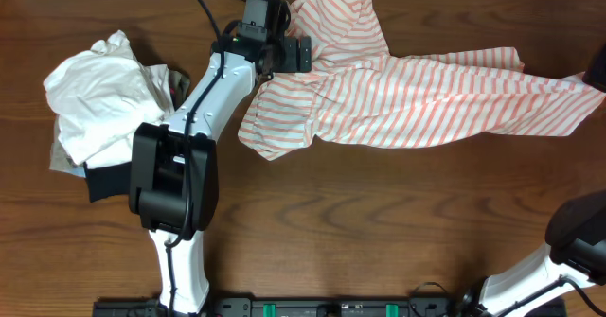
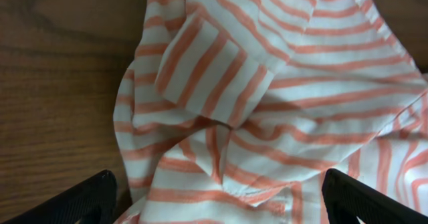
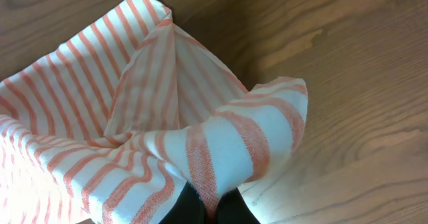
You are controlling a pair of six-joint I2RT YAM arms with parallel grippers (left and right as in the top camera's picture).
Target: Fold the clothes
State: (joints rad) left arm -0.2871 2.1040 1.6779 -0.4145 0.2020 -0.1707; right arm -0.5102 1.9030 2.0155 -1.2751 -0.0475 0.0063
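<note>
Firmly clamps, through the right gripper (image 3: 210,207) at the bottom centre of the right wrist view, on a raised fold of the large soft white shirt with thin salmon-orange stripes (image 3: 134,117). Presses the dark fingers (image 3: 180,210) together, with the cloth rising straight out from between them. Falls away from that pinch toward the upper left of the frame in loose folds, leaving the bare brown wooden table (image 3: 361,83) on the right.

Gapes wide at the left gripper (image 2: 217,200), with a black fingertip (image 2: 80,200) in each lower corner of the left wrist view and nothing held. Hangs over rumpled striped cloth that fills the centre and right of that frame, with a folded flap at mid-frame; cannot tell whether it touches.

Sits, in the overhead view, at the upper middle, against the bunched upper-left part of the shirt. Stretches from there across the upper right of the frame as a long crumpled band, out to the right edge.

Shows, at the upper left, a crumpled plain white garment (image 1: 99,95) heaped over a black folded garment (image 1: 109,180), with a beige-grey piece (image 1: 178,85) at the pile's right side. Puts the white left arm (image 1: 204,99) between that pile and the shirt.
</note>
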